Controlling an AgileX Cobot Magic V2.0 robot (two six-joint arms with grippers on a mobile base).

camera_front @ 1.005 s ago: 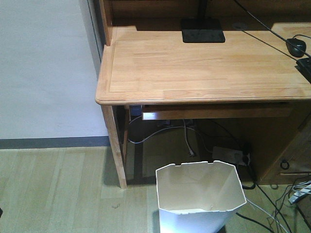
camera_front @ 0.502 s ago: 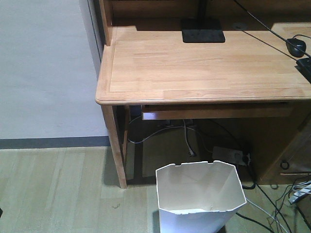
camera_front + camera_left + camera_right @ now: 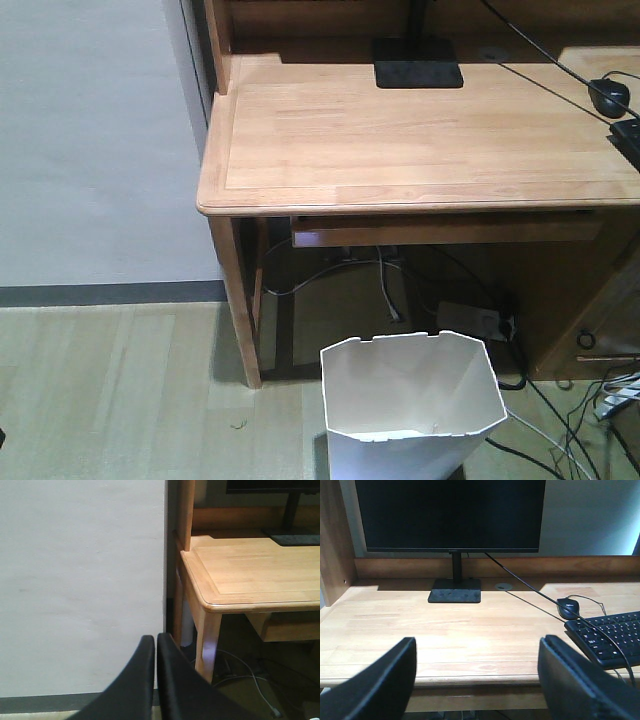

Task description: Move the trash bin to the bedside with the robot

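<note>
- The tall white plastic trash bin [image 3: 412, 395] with an angular rim stands upright on the pale wood-plank floor [image 3: 120, 400]. It sits below and in front of the front edge of the light wooden tabletop [image 3: 400, 130], right of the leg [image 3: 235, 300] at the front left corner.
- The left claw [image 3: 155, 640] is pressed closed with nothing between its black fingers, near the front left corner and a white wall [image 3: 80, 580].
- The right claw [image 3: 477, 640] is spread wide and empty, facing the front edge, a black monitor [image 3: 450, 512], a black mouse [image 3: 568, 608] and a black keyboard [image 3: 610, 637].
</note>
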